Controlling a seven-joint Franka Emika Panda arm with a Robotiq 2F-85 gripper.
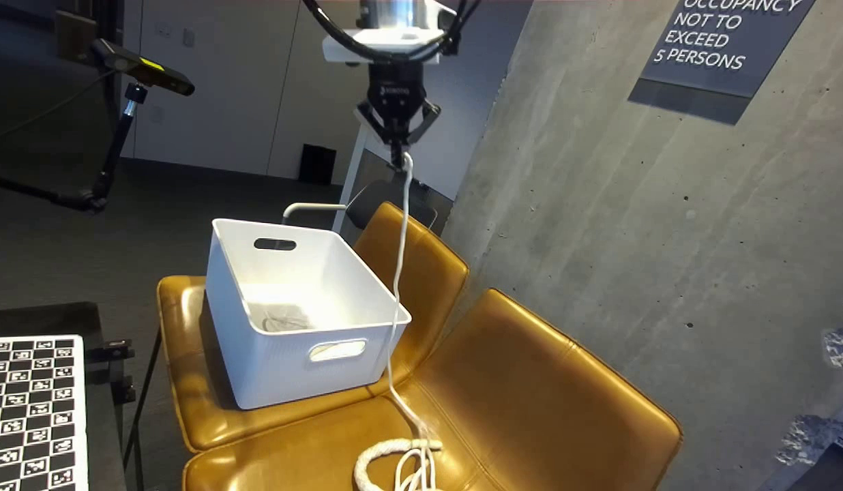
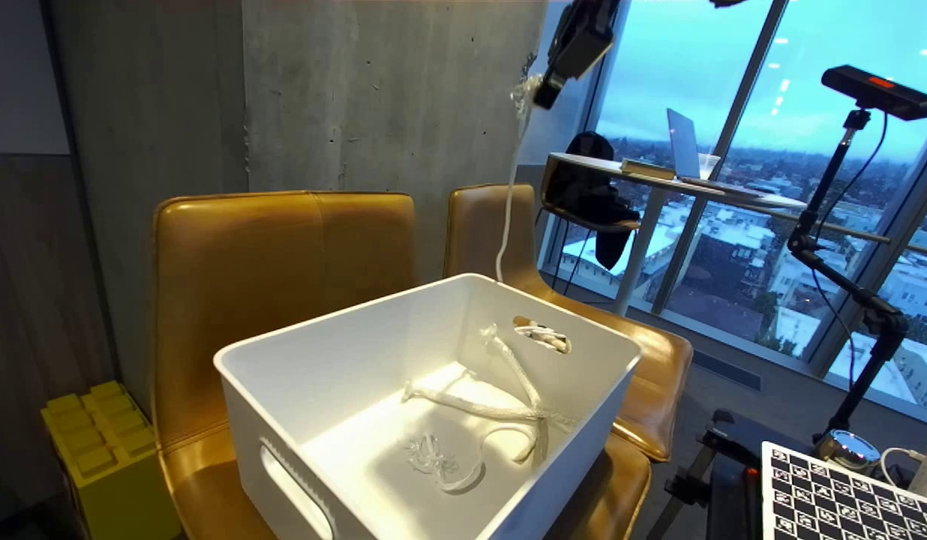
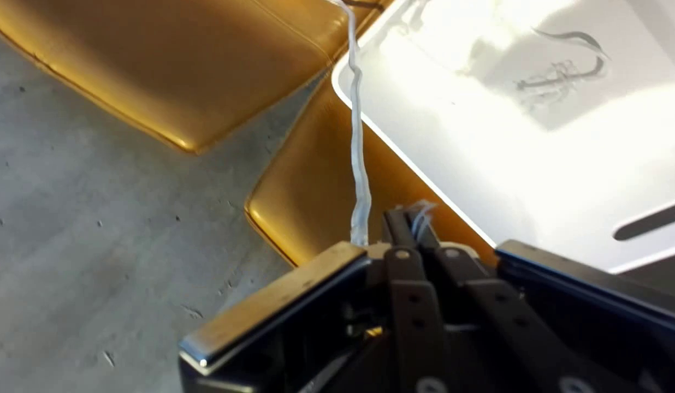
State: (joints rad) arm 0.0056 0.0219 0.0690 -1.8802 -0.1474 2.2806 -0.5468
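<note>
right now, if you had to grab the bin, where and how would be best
Probably the rim above the end slot farther from the hanging cord, coming from overhead to straddle it: the bin stands open side up, the rim looks thin, and the slot sits close below. The claw would have to release the cord first.

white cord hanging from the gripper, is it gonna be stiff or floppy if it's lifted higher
Probably floppy: the white cord hangs from the gripper in a wavy line. It is likely light, being so thin. Lifting might also drag the thicker rope on the chair seat, since the cord runs down to it.
</note>
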